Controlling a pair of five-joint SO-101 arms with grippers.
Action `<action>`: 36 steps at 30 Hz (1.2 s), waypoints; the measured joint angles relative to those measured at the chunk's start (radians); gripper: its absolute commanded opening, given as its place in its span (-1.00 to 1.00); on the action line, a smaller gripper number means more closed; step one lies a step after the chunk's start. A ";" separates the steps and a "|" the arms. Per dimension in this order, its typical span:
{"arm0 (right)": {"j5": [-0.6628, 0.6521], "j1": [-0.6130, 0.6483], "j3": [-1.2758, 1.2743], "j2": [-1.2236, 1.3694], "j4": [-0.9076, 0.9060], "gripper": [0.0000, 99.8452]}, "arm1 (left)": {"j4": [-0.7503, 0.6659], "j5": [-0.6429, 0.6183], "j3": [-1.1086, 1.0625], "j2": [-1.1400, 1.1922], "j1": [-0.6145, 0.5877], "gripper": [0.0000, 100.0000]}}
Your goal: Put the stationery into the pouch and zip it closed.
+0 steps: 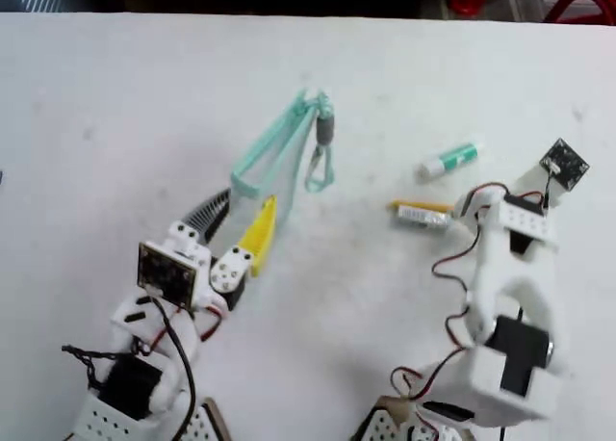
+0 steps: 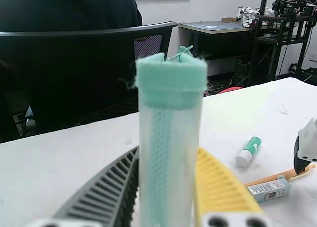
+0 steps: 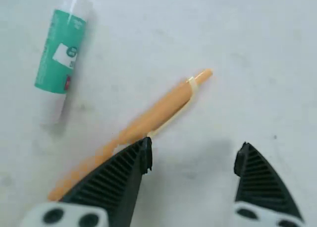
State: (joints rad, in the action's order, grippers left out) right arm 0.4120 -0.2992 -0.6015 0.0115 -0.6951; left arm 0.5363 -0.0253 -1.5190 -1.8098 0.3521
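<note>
A mint-green mesh pouch is held up above the white table, with a grey end piece and a hanging loop at its far end. My left gripper is shut on the pouch's near end. In the left wrist view the pouch stands between the grey finger and the yellow finger. An orange pen lies on the table partly under one black finger of my right gripper, which is open and holds nothing. A green-and-white glue stick lies beyond the pen.
In the high view the glue stick and pen lie right of the pouch, next to the right arm. A black chair stands behind the table's far edge. Bare table stretches to the left and far side.
</note>
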 measured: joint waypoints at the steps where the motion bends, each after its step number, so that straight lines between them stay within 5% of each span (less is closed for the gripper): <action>1: 0.006 0.000 0.041 0.035 -0.015 -0.48 | 0.000 0.000 0.000 0.000 0.000 -0.69; 24: 0.046 0.029 0.279 0.239 -0.069 -0.49 | 0.000 0.000 0.000 0.000 0.000 -0.69; 31: 0.044 0.025 0.379 0.345 -0.104 -0.98 | 0.000 0.000 0.000 0.000 0.000 -0.69; 36: 0.044 0.012 0.456 0.390 -0.180 -0.97 | 0.000 0.000 0.000 0.000 0.000 -0.69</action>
State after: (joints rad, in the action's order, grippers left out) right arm 0.4565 -0.2869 -0.1458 0.4012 -0.8746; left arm 0.5363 -0.0253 -1.5190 -1.8098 0.3521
